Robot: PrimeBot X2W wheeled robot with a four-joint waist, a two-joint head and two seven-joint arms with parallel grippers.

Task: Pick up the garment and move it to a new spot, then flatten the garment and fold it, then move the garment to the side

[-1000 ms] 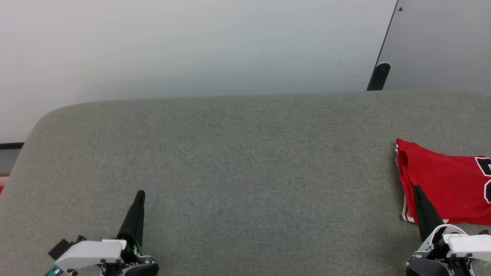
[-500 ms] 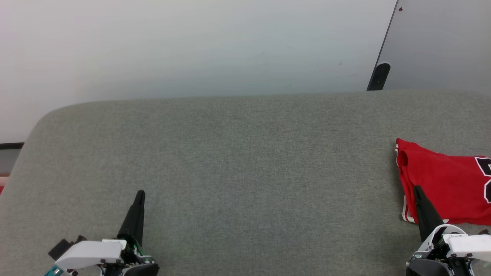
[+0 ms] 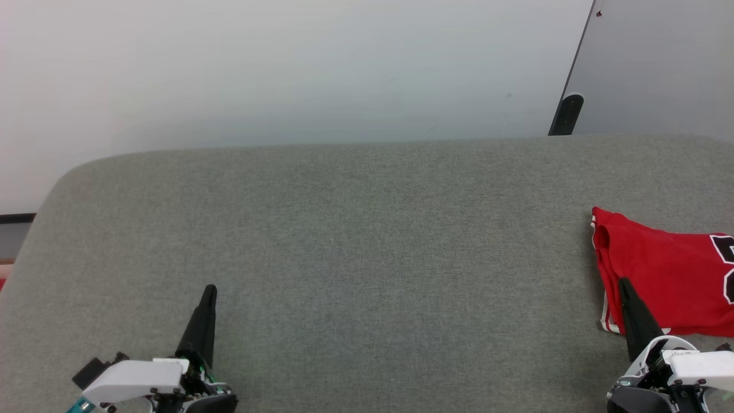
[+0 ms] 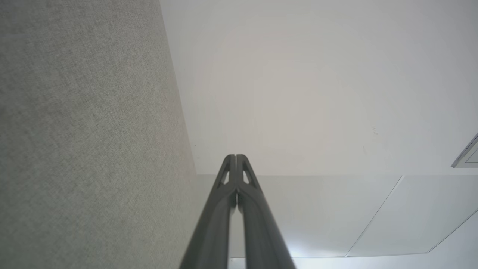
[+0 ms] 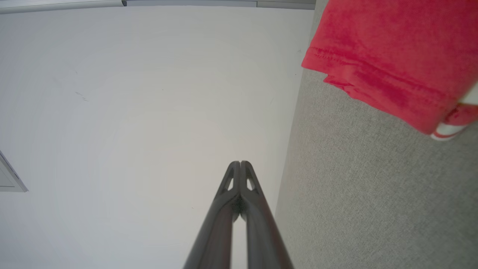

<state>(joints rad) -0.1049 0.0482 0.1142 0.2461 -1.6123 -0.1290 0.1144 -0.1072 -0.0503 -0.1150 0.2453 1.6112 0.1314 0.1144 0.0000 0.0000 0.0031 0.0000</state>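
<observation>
**Both jaws clenched and empty; garment at the right edge of the head view.**
My left gripper [image 3: 210,288] and right gripper [image 3: 623,282] rest at lower left and lower right, fingers pressed together. The garment [image 3: 659,275] lies folded on the grey cushion [image 3: 367,229], mid-right. The side placement looks done, so I should keep both arms at rest, my right tip already clear of the garment.

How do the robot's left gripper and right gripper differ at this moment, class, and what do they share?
The left gripper sits at the lower left of the head view; the right gripper at the lower right. The left gripper has bare grey fabric surface around it; the right gripper lies beside the red jersey, apart from it. Shared: both have jaws shut, holding nothing.
</observation>
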